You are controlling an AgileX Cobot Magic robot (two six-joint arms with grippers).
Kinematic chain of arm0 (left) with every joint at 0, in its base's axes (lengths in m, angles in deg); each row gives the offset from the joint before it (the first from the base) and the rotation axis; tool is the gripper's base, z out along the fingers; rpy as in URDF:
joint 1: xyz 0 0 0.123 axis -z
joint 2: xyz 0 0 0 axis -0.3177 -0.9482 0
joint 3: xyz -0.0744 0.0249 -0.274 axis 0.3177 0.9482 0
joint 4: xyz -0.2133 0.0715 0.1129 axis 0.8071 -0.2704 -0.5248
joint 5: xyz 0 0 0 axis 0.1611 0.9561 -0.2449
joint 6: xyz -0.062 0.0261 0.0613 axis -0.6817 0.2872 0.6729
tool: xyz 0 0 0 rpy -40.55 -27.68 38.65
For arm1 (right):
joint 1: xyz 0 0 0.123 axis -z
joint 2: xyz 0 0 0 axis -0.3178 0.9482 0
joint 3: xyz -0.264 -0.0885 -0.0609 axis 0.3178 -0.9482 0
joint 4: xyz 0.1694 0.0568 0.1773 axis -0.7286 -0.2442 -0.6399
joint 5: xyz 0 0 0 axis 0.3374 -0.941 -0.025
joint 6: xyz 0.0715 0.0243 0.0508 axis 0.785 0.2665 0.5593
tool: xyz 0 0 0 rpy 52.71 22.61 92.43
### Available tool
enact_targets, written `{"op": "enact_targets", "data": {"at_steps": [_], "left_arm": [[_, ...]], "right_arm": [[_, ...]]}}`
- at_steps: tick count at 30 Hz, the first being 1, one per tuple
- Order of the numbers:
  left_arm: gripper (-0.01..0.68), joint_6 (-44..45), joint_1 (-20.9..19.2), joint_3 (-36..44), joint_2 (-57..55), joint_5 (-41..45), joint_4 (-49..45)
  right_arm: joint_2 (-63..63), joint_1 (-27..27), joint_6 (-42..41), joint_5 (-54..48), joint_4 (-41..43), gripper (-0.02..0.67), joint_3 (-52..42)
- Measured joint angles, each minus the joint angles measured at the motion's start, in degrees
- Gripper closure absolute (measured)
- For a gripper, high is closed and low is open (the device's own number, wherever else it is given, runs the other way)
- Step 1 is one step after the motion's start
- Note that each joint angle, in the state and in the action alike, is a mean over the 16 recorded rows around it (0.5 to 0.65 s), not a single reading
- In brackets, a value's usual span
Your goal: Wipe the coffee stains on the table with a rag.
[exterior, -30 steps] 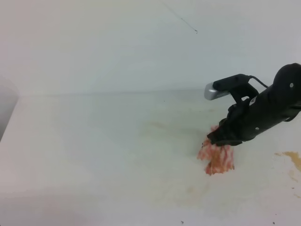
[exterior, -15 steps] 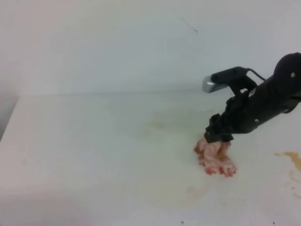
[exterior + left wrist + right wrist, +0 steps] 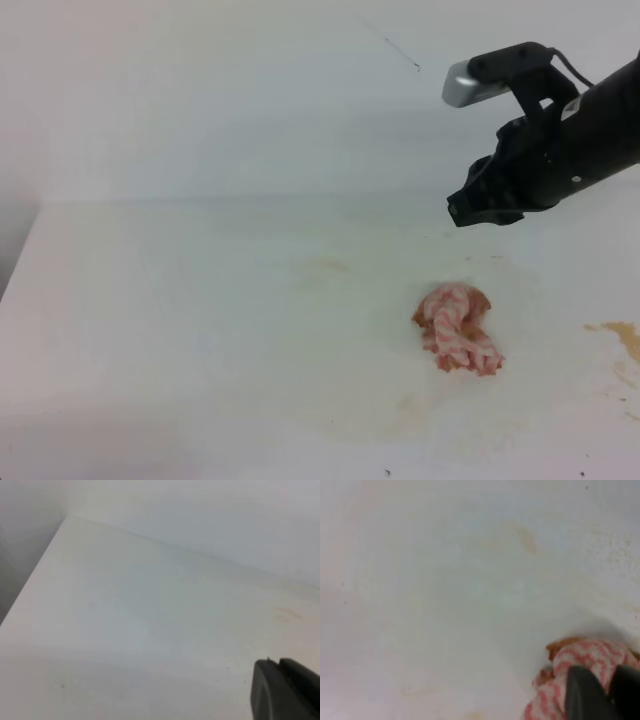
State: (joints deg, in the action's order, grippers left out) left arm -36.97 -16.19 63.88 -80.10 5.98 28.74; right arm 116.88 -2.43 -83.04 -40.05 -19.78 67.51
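While the rag (image 3: 457,326) lies crumpled on the white tabletop (image 3: 200,330) in the high view, a soft knot of pink-red and white wavy stripes with a brownish edge at its upper right, the black right pincer (image 3: 478,210) hangs in the air above it, touching nothing; its tips blur together, so I cannot tell how wide it stands. A silver-grey camera pod sits on top of that arm. Amber coffee stains (image 3: 622,334) show at the right edge, partly cut off, and faint tan smudges lie near the rag and left of it. A pale wall rises behind. From the left wrist, only smooth white tabletop and a dark left pincer (image 3: 285,690) corner show; its width cannot be told. From the right wrist, the rag (image 3: 580,662) sits low right, partly hidden by blurred dark fingertips (image 3: 587,695), with a tan streak (image 3: 525,536) farther off.
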Motion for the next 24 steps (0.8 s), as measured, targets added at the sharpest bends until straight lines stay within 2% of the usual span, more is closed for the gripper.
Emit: {"op": "enact_targets", "data": {"at_steps": [3, 6, 15, 24], "left_arm": [[0.673, 0.0, 0.0, 0.0, -0.04, 0.02, 0.0], [0.673, 0.0, 0.0, 0.0, -0.07, 0.04, 0.0], [0.673, 0.0, 0.0, 0.0, -0.17, 0.07, 0.0], [0.673, 0.0, 0.0, 0.0, -0.18, 0.07, 0.0]], "right_arm": [[-1.91, 0.0, 0.8, -2.81, 0.33, 0.596, 0.06], [-3.48, 0.0, 1.57, -6.03, 0.37, 0.643, 0.06], [-6.03, 0.0, 3.35, -13.28, -0.76, 0.649, 0.06], [-7.47, 0.01, 3.4, -14.47, -0.92, 0.649, 0.06]]}}
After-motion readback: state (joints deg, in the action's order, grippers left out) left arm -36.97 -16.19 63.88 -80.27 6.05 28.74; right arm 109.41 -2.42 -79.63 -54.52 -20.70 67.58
